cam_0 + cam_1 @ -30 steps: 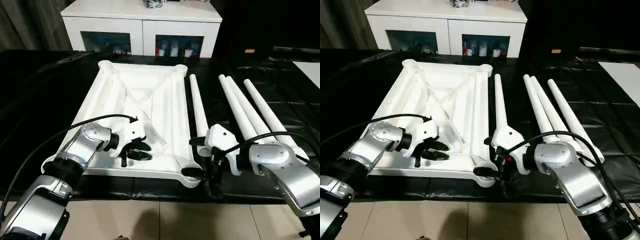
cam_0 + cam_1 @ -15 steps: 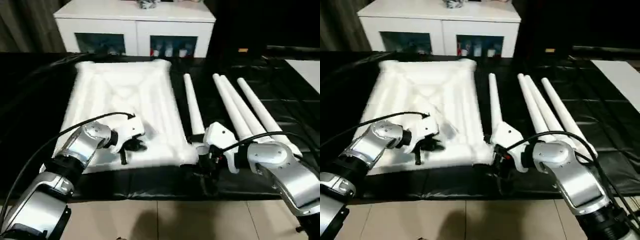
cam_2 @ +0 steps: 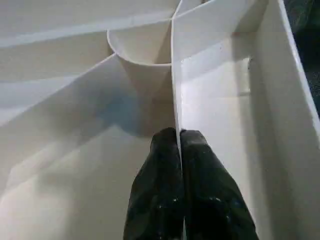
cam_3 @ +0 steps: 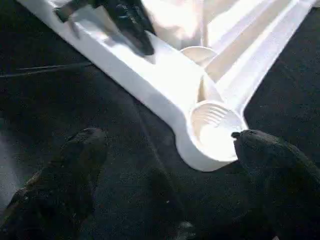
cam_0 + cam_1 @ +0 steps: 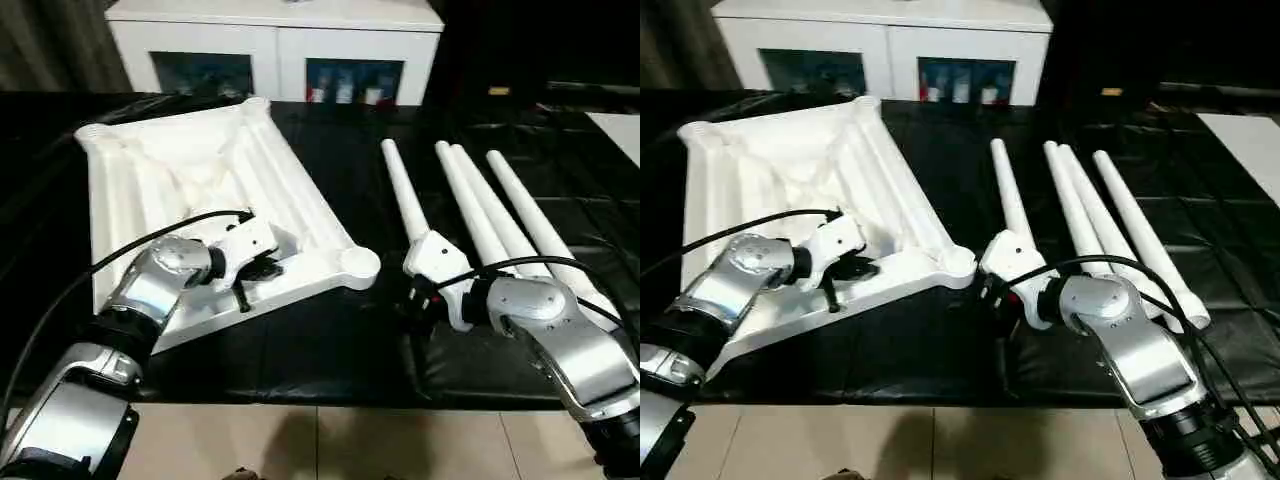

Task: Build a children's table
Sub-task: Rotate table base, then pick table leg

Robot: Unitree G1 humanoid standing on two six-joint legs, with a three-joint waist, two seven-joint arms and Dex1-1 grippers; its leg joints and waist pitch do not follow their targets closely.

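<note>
The white tabletop (image 5: 180, 170) lies underside up on the black table, turned at an angle, with its ribs showing. My left gripper (image 5: 255, 275) is shut on a thin upright rib (image 3: 174, 75) near a round socket inside the frame. My right gripper (image 5: 412, 300) stands open just right of the near corner socket (image 4: 215, 127), with one fingertip (image 4: 245, 137) close to the socket's rim and nothing between the fingers. Four tapered white legs (image 5: 470, 200) lie side by side to the right of the tabletop, and the nearest leg (image 5: 405, 195) runs down to my right wrist.
A white cabinet (image 5: 275, 20) stands behind the table. A flat white board (image 5: 625, 125) shows at the far right edge. The table's front edge (image 5: 300, 400) runs just below my arms, with tiled floor beyond it.
The tabletop has swung round with my left gripper on its rib; its far end has gone left. Its near right corner has drawn away from my right gripper, which has also moved a little.
</note>
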